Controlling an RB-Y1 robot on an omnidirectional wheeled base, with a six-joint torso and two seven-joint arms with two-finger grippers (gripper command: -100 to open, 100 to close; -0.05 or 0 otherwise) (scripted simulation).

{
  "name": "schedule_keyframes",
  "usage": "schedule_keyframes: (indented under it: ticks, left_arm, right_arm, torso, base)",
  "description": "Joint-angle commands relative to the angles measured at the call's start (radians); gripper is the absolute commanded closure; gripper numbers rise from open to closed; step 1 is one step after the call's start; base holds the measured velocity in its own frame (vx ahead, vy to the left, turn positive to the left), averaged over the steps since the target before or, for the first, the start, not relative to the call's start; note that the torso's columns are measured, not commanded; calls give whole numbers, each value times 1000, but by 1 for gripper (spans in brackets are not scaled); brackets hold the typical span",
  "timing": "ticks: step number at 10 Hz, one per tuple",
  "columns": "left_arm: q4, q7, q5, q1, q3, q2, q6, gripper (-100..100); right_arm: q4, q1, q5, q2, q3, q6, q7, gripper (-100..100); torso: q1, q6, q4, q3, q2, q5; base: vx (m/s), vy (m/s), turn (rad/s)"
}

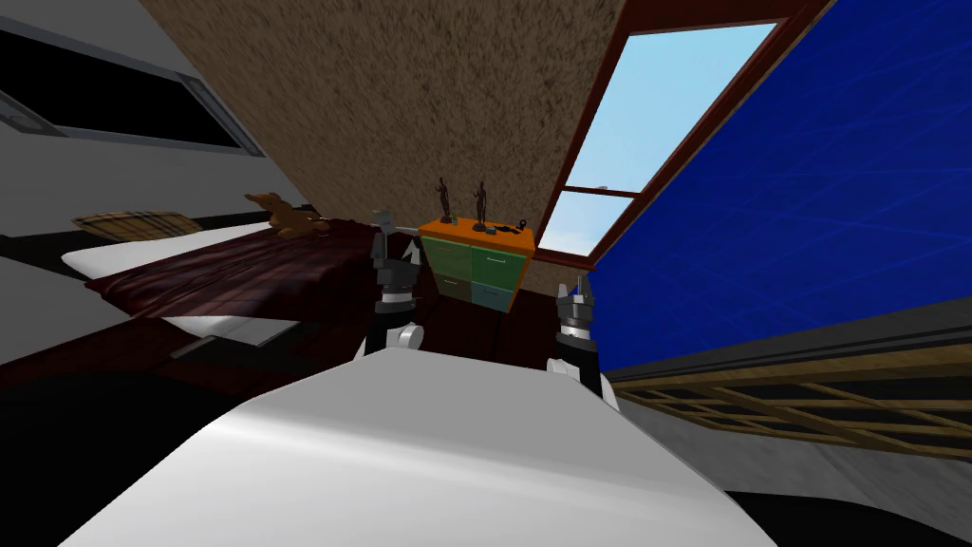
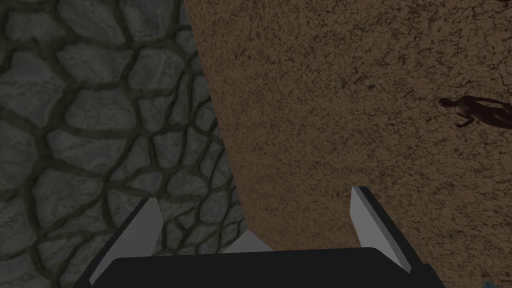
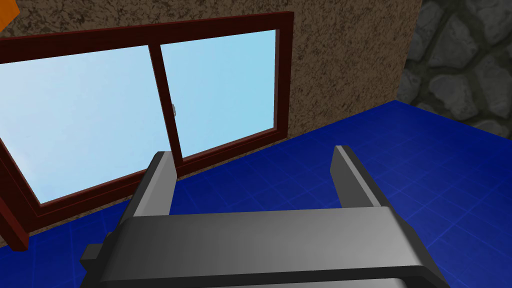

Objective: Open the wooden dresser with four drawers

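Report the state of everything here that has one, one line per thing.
dresser: all four drawers shut, none pulled out.
left gripper: fingers open, holding nothing.
right gripper: fingers open, holding nothing.
window: looks shut.
figurines: upright on the dresser's top.

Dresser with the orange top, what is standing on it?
A dark figurine, a second figurine and small dark bits I cannot identify stand on the dresser. Its drawers are shut, hiding whatever is inside.
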Motion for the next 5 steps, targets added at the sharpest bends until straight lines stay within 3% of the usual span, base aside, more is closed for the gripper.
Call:
schedule_keyframes:
  ticks: [1, 5]
  left_arm:
    - [0, 0, 0, 0, 0, 0, 0, 0]
    - [0, 0, 0, 0, 0, 0, 0, 0]
  right_arm:
    - [0, 0, 0, 0, 0, 0, 0, 0]
    - [0, 0, 0, 0, 0, 0, 0, 0]
  torso:
    - [0, 0, 41, -82, 40, 0]
    - [0, 0, 322, -644, 322, 0]
  base:
    - [0, 0, 0]
    - [0, 0, 0]
